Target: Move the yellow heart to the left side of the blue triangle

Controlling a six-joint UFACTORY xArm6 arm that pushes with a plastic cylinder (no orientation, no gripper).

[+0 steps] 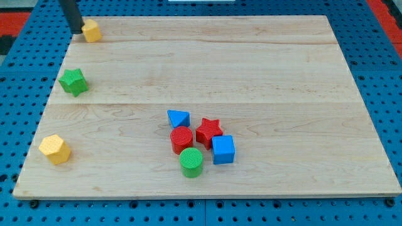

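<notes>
Yellow heart block [92, 30]: located at the board's far corner at the view's top left, with faceted sides and a matte plastic finish; its heart outline is hard to confirm at this size. My tip [76, 31] stands just beside it on the view's left, touching or very nearly touching it. The rod is dark, straight and smooth, and it carries no pincer, so there is no released or clenched state to report. Blue triangle [178, 118]: low wedge with sharp edges, lying near the board's centre, well apart from the heart. It heads a tight cluster. Red cylinder [181, 139] sits just below it, its top face finely ribbed. Red star [209, 131] lies at the cylinder's right, touching or almost touching it. Blue cube [223, 149] rests just below the star. Green cylinder [191, 162], also ribbed on top, sits at the cluster's bottom edge, against the red cylinder. Green star [74, 81] lies alone near the board's left edge. Yellow hexagonal block [55, 149] lies near the bottom left corner. Wooden board [282, 75]: pale planks with fine grain and two visible seams running left to right. Blue perforated base [383, 94] surrounds the board on all sides, with red panels [25, 25] at the view's top corners.
</notes>
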